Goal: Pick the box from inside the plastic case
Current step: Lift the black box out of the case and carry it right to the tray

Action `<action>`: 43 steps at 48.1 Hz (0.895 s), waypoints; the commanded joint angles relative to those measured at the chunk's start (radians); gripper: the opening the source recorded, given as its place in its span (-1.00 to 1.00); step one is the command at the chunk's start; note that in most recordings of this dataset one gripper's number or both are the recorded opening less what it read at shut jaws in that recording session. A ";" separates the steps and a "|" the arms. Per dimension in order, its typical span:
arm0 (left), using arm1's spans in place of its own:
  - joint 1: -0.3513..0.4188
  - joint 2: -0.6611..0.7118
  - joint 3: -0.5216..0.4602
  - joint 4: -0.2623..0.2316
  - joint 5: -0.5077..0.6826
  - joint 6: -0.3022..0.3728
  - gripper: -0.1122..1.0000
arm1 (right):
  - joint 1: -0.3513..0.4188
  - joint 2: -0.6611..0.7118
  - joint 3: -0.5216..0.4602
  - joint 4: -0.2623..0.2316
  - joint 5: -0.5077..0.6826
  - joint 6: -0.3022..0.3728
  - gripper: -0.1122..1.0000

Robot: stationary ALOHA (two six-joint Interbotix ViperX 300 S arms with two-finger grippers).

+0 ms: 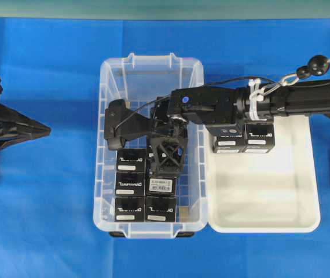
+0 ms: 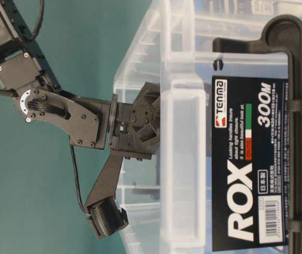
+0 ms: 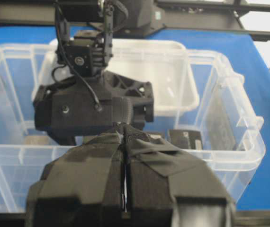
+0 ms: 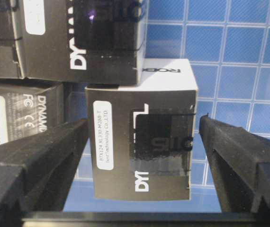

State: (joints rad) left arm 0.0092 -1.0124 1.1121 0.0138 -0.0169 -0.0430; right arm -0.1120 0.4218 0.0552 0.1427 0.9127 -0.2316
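A blue cloth covers the table; from overhead the right gripper reaches into the clear plastic case, just left of the white tray. The left gripper, in its wrist view, is pinched closed, empty, short of the case. The right wrist view shows spread jaws flanking the box, not touching, on the case's grid floor.

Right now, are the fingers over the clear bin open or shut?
Open: the right arm's fingers stand wide apart either side of a black box, gaps showing.
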 commanded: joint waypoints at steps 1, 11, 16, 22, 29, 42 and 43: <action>0.002 0.008 -0.028 0.003 -0.003 0.000 -0.88 | 0.003 -0.002 -0.003 0.002 -0.008 -0.003 0.98; 0.002 0.008 -0.029 0.003 -0.005 0.000 -0.88 | 0.002 -0.005 -0.025 -0.026 -0.002 -0.017 0.68; 0.002 0.009 -0.029 0.003 -0.005 0.000 -0.88 | -0.006 -0.025 -0.048 -0.054 0.011 -0.018 0.27; 0.002 0.006 -0.029 0.003 -0.005 0.000 -0.88 | -0.028 -0.072 -0.083 -0.057 0.041 -0.009 0.27; 0.002 0.005 -0.029 0.003 -0.003 0.000 -0.88 | -0.049 -0.155 -0.155 -0.057 0.158 0.008 0.27; 0.002 0.006 -0.029 0.003 -0.005 0.000 -0.88 | -0.041 -0.373 -0.252 -0.057 0.400 0.063 0.27; 0.002 0.005 -0.029 0.003 -0.003 0.000 -0.88 | -0.038 -0.390 -0.252 -0.057 0.414 0.069 0.27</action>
State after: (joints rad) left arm 0.0092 -1.0124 1.1137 0.0153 -0.0153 -0.0414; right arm -0.1611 0.1012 -0.1764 0.0859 1.2763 -0.1764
